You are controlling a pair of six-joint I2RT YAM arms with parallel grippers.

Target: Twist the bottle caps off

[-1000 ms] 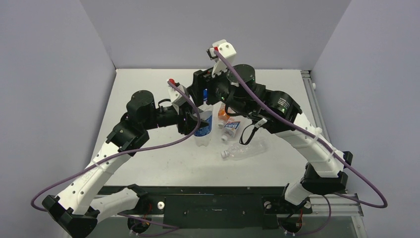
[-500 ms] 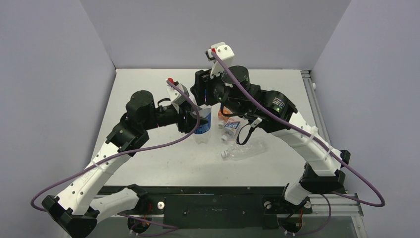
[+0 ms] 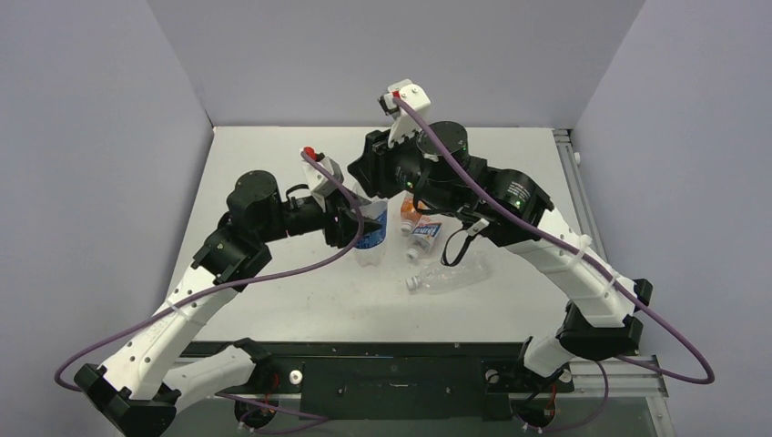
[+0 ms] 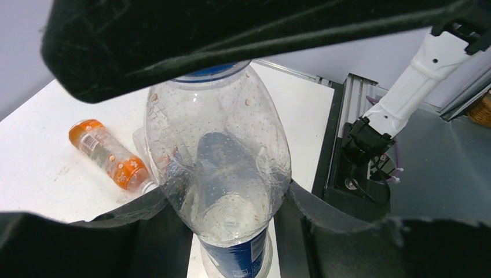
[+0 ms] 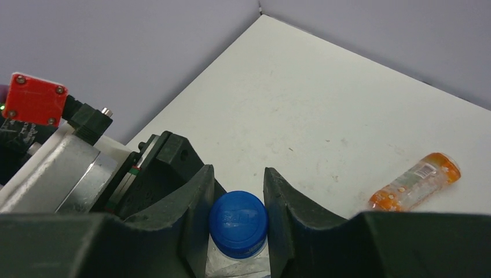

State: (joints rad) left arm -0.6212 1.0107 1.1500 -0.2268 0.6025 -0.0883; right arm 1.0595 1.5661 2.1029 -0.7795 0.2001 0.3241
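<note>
The right pincer (image 5: 238,186) is closed on a blue cap (image 5: 238,223), one dark finger (image 5: 194,211) pressed against each side of it. Below the cap, only the neck of a clear bottle (image 5: 236,263) shows. To the left, just beside the pincer, part of the other arm (image 5: 153,174) shows: a black block, a silver and white barrel, and a red square plate (image 5: 35,98) with screws at its corners. An orange bottle (image 5: 416,182) lies on its side on the white, speckled worktop (image 5: 301,98), well apart to the right. Grey walls (image 5: 116,46) stand behind.

Orange bottle (image 4: 107,153) lies right of Pepsi bottle (image 4: 217,156).
</note>
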